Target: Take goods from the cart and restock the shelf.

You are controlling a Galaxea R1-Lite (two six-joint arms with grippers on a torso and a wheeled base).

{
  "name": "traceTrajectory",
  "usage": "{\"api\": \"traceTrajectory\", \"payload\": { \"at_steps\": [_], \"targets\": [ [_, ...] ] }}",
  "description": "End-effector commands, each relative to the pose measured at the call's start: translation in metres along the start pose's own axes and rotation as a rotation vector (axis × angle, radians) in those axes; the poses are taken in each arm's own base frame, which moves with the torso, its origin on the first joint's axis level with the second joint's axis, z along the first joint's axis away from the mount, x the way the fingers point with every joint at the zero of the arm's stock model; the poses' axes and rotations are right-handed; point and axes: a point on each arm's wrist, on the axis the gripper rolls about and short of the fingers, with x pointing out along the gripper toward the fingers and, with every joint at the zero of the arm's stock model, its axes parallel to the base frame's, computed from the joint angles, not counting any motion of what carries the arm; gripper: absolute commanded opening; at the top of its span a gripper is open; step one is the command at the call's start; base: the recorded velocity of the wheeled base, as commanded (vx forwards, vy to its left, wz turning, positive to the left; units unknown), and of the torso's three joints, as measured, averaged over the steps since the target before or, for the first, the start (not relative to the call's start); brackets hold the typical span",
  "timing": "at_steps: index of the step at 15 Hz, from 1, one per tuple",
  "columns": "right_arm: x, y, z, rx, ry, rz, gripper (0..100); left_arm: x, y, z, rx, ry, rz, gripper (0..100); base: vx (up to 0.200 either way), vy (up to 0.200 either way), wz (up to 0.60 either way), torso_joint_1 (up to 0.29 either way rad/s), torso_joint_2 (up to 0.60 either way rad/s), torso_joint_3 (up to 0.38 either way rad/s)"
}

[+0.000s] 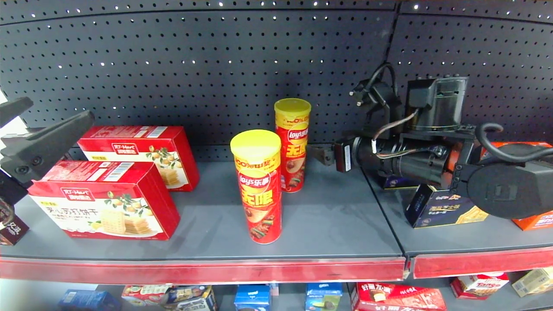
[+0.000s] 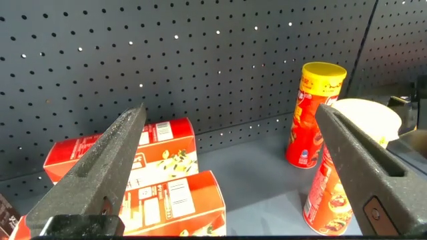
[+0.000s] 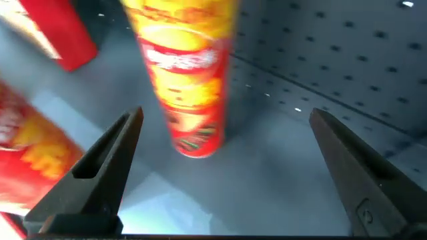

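**Two cans shelved, both grippers empty**

Two chip cans stand upright on the shelf [image 1: 337, 216]. The front can [image 1: 258, 185] is near the red lip, and the rear can [image 1: 293, 144] is just behind it, close to the pegboard [image 1: 216, 65]. They are close together, and I cannot tell whether they touch. Left of them lie two red cracker boxes, the front box [image 1: 106, 203] and the rear box [image 1: 142, 151], one behind the other.

The right gripper [image 3: 225, 117] is level with the rear can and just beside it on the right. Its fingers are spread wide with nothing between them, and the can stands ahead of the tips, apart from both. The left gripper [image 2: 230, 110] is at the shelf's left end, above the front box. It too is spread wide and carries nothing.

On the next bay, under the right arm, sit a dark box [image 1: 436, 209] and an orange box [image 1: 535, 220].

My reading is that the cans are placed and this part of the restock is done, since both stand square and neither gripper grips anything. The bay has bare space in front of and beside the cans, so more goods would fit. What is left is another trip to the cart for the next item. How much stock waits there I cannot tell. Pulling the right arm out calls for care, as its fingers are close to the rear can and a brush could topple it.
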Motion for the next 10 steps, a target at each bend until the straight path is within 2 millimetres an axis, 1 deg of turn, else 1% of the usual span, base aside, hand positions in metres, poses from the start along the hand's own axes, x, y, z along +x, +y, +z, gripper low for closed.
{"api": "traceTrajectory", "payload": {
  "at_steps": [1, 3, 5, 7, 8, 10],
  "targets": [
    [-0.004, -0.011, 0.0, 0.004, -0.001, -0.033, 100, 0.0, 0.0, 0.0, 0.0, -0.001, 0.0, 100, 0.0, 0.0, 0.0, 0.0, 0.0, 0.0],
    [-0.002, -0.021, -0.002, 0.007, 0.005, -0.06, 100, 0.0, 0.0, 0.0, 0.0, 0.001, 0.0, 100, 0.0, 0.0, 0.0, 0.0, 0.0, 0.0],
    [0.006, -0.029, -0.01, 0.005, 0.018, -0.083, 100, 0.0, 0.0, 0.0, 0.001, 0.002, 0.0, 100, 0.0, 0.0, 0.0, 0.0, 0.0, 0.0],
    [0.01, -0.033, -0.011, 0.005, -0.004, -0.094, 100, 0.0, 0.0, 0.0, 0.001, 0.002, 0.0, 100, 0.0, 0.0, 0.0, 0.0, 0.0, 0.0],
    [0.021, -0.038, -0.018, 0.006, -0.015, -0.111, 100, 0.0, 0.0, 0.0, 0.002, 0.003, -0.002, 100, 0.0, 0.0, 0.0, 0.0, 0.0, 0.0],
    [0.033, -0.043, -0.025, 0.006, -0.016, -0.126, 100, 0.0, 0.0, 0.0, 0.013, 0.003, -0.002, 100, 0.0, 0.0, 0.0, 0.0, 0.0, 0.0]
  ]
}}
